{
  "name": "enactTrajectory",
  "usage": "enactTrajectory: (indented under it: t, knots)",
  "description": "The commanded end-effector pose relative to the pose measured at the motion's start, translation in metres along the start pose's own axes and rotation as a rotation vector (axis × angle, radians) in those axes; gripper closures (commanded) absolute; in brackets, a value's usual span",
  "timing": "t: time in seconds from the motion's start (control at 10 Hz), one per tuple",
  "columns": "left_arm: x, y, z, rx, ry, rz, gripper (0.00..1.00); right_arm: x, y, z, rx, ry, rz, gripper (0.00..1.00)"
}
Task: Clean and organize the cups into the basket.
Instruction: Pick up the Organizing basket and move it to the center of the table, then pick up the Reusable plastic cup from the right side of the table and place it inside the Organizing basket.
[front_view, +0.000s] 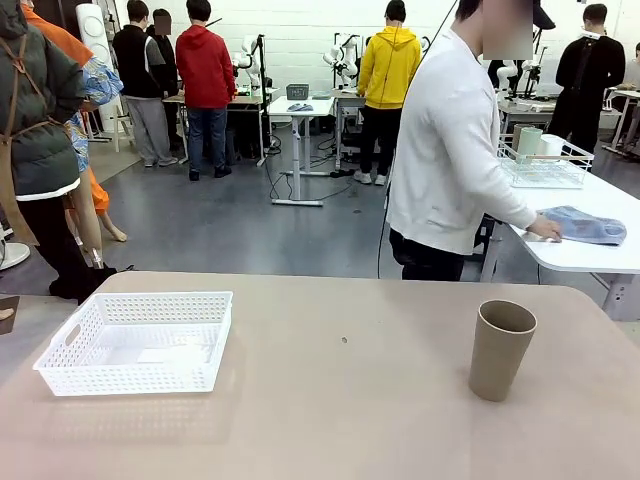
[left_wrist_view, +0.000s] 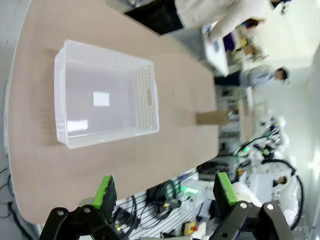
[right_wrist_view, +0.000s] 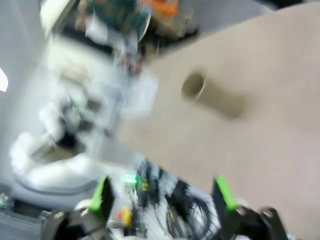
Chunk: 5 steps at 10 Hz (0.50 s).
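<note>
Toward the right edge of the beige worktop (front_view: 340, 410) stands a single matte tan-brown tapered cup (front_view: 500, 350), upright, mouth up, narrow base down. The white perforated plastic basket (front_view: 130, 375) sits toward the left edge, well apart from the cup, with nothing in it but a pale label on its floor.

The left gripper (left_wrist_view: 164, 192) hangs above the near edge on the basket's side, its green pads spread wide and holding nothing. The right gripper (right_wrist_view: 162, 195) is likewise wide open and empty, looking down at the cup (right_wrist_view: 210, 95) from the near edge, though that view is blurred.

Beyond the far edge a person in a white top is turned to a neighbouring white table, one hand (front_view: 545, 230) on a blue cloth (front_view: 592, 225). What looks like a pale mint green cup (front_view: 528, 142) stands in a wire rack there.

The chief risk, as I judge it, is tipping: the cup is tall on a small foot, so a finger clipping its rim could topple it and let it roll off the right edge. The taper could also let it slip down through a loose hold during the long carry. The light basket may skid if the cup knocks its wall
</note>
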<state>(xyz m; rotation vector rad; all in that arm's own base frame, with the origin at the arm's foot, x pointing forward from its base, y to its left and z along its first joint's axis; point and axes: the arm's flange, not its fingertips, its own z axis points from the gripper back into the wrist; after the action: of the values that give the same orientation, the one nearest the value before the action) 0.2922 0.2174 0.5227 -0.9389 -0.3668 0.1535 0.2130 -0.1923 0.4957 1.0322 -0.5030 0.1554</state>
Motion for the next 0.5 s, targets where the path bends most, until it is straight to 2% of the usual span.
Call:
enactTrajectory:
  t: [0.0,0.1,0.2,0.3,0.4]
  knots:
    - [0.002,-0.024,-0.022,0.222,0.160,-0.049,0.00,0.007,-0.018,-0.009,0.066,0.126,0.222,0.00]
    - [-0.004,-0.033,-0.040,0.337,0.232,-0.098,0.00,0.005,-0.020,-0.020,0.088,0.156,0.275,0.00]
    - [-0.010,-0.041,-0.063,0.452,0.288,-0.127,0.00,0.002,-0.021,-0.033,0.133,0.138,0.317,0.00]
    - [-0.017,-0.046,-0.083,0.530,0.337,-0.141,0.00,-0.002,-0.021,-0.044,0.152,0.160,0.346,0.00]
    - [-0.022,-0.046,-0.101,0.629,0.352,-0.180,0.00,-0.007,-0.022,-0.051,0.161,0.179,0.359,0.00]
